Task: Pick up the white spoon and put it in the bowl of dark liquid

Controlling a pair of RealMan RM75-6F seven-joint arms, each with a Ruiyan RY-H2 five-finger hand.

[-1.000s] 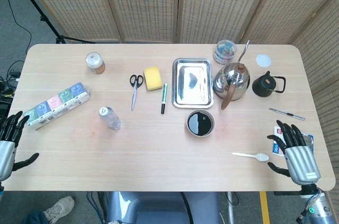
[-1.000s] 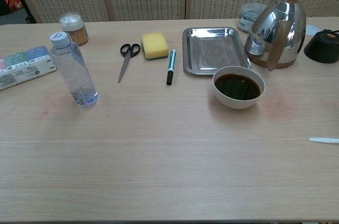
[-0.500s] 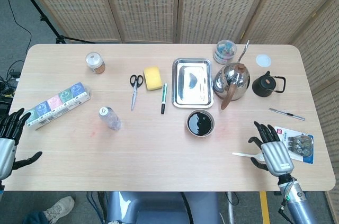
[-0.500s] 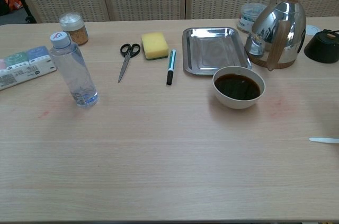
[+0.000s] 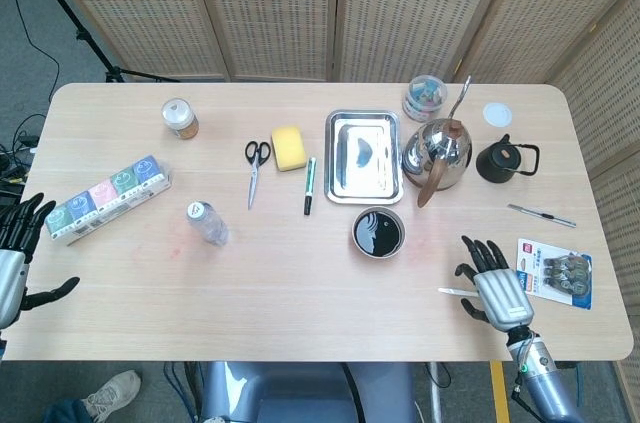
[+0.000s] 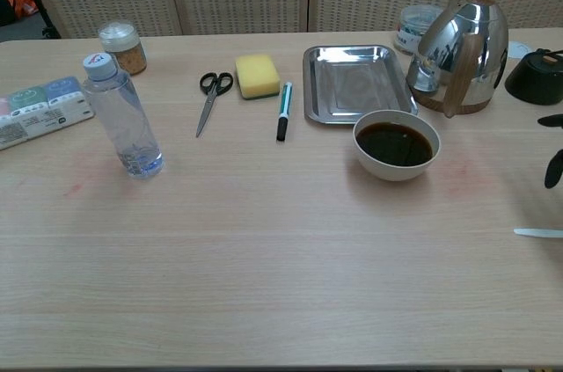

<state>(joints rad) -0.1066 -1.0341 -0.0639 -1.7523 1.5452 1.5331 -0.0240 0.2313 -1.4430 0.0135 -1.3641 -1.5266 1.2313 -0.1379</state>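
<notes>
White spoon (image 6: pixel 538 232) lies flat right of the dark-liquid bowl (image 5: pixel 378 233), well apart.

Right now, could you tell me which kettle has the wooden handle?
The shiny steel kettle beside the tray; the small black kettle further right has a black handle.

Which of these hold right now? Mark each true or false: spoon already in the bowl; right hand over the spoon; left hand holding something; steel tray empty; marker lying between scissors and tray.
1. The white spoon is in the bowl of dark liquid: false, it lies on the table.
2. The right hand is over the spoon: true.
3. The left hand holds something: false, its fingers are spread, empty.
4. The steel tray is empty: true.
5. The marker lies between scissors and tray: true.
</notes>
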